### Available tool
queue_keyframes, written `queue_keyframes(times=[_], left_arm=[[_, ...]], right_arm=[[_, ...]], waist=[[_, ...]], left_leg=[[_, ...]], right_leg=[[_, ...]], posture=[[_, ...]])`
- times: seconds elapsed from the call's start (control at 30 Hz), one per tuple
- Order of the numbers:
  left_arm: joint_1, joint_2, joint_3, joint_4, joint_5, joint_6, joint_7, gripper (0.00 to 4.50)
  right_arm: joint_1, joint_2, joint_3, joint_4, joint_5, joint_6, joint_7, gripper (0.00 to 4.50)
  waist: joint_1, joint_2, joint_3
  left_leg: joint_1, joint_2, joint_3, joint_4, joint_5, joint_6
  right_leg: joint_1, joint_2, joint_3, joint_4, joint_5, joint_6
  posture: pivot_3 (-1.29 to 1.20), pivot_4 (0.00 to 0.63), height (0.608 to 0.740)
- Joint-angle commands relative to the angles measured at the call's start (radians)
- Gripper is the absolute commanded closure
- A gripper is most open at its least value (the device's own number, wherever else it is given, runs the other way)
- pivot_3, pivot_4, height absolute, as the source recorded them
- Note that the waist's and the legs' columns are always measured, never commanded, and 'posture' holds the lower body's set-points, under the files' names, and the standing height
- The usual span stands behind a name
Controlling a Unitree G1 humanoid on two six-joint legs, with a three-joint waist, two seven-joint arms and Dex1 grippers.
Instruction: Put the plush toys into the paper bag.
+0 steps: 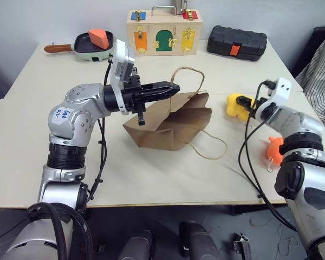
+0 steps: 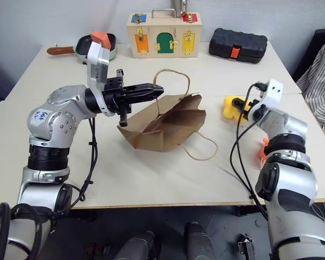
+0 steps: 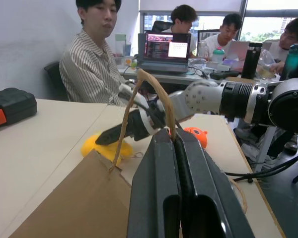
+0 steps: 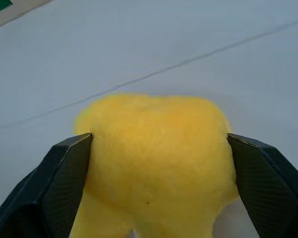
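Observation:
The brown paper bag (image 1: 170, 122) lies at the table's middle, its mouth facing right. My left gripper (image 1: 175, 86) is shut on one cord handle (image 3: 139, 79) and holds the bag's upper edge raised. The yellow plush toy (image 1: 234, 108) sits on the table to the right of the bag. My right gripper (image 4: 156, 148) is open around it, one finger (image 4: 69, 163) at each side of the toy (image 4: 154, 153). The orange plush toy (image 1: 275, 147) lies nearer the table's right edge, partly hidden behind my right arm.
At the table's back stand a wooden box with coloured doors (image 1: 163, 33), a black case (image 1: 237, 42) and a pan holding an orange wedge (image 1: 100, 38). A person in a striped shirt (image 1: 320, 70) sits by the right edge; more people (image 3: 223, 37) sit beyond.

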Motion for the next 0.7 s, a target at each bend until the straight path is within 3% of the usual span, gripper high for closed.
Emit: queue_keyframes(times=[0.03,0.2,0.33,0.53,0.7], left_arm=[[0.002,0.011,0.025,-0.04,-0.015,-0.003,0.01,4.5],[0.012,0.006,0.024,-0.045,-0.016,-0.003,0.019,4.5],[0.018,0.003,0.018,-0.043,-0.013,-0.005,0.022,4.5],[0.015,0.002,0.013,-0.035,-0.012,-0.006,0.013,4.5],[-0.006,-0.006,0.011,-0.01,-0.008,-0.015,0.008,4.5]], right_arm=[[-0.023,-0.004,0.021,0.022,-0.027,-0.065,0.004,1.63],[0.021,-0.03,0.071,-0.087,-0.04,-0.073,0.097,3.36],[0.166,-0.074,0.045,-0.509,0.078,0.113,0.201,4.47],[0.365,-0.101,-0.07,-1.21,0.455,0.539,0.207,4.49],[0.472,-0.037,0.038,-1.47,0.523,0.655,0.109,4.49]], waist=[[-0.001,0.0,0.0],[0.0,0.0,0.0],[0.004,0.0,0.0],[0.0,0.0,0.0],[0.002,0.0,0.0]], left_leg=[[0.0,0.0,0.0,0.0,0.0,0.0],[-0.001,0.0,0.0,0.001,0.0,0.0],[-0.003,0.0,-0.002,0.002,0.0,0.0],[-0.006,0.001,-0.001,0.003,0.0,0.0],[-0.003,0.001,0.0,0.002,0.0,-0.001]], right_leg=[[0.0,0.0,0.0,0.0,0.0,0.0],[0.0,0.0,0.0,0.0,0.0,0.0],[-0.001,0.0,-0.001,0.0,0.0,0.0],[-0.006,0.0,-0.001,0.002,0.0,0.0],[-0.005,0.001,0.0,0.003,0.0,0.0]], posture=[[0.0,0.15,0.74],[0.0,0.15,0.74],[0.0,0.15,0.74],[0.0,0.15,0.74],[0.0,0.15,0.74]])
